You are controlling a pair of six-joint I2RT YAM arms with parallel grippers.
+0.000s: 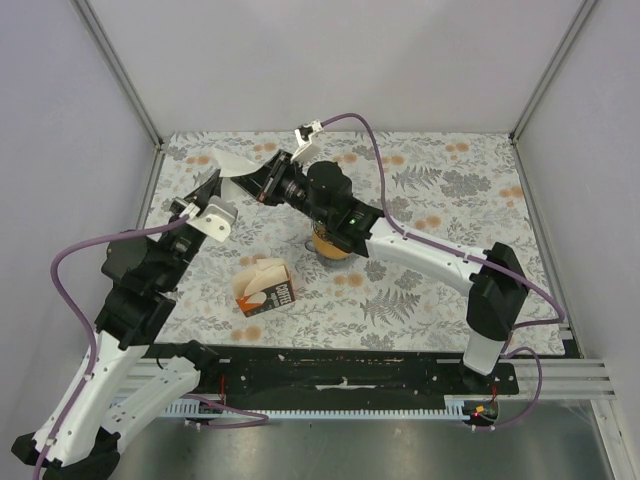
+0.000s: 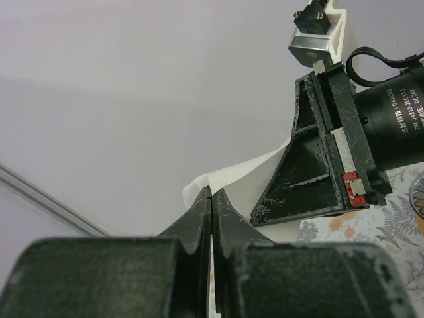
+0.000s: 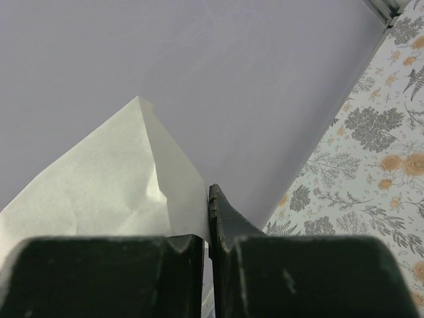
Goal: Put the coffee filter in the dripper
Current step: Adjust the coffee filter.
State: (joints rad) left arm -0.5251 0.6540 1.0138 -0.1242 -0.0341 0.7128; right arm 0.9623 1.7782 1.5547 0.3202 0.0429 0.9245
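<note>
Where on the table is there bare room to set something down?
Free: the far right, between the right arm and the right wall; also the near middle, between the carton and that arm. Crowded: far left and centre, with the coffee filter and the left arm.

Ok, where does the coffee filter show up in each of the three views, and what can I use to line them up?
Top external: the coffee filter is upper left, near the back-left corner of the table.
Left wrist: centre, a white sheet just beyond the camera's own fingertips.
Right wrist: fills the left half, its edge running down to the fingers.
Shared landmark: the floral tablecloth, at lower right in left wrist and along the right side in right wrist.
</note>
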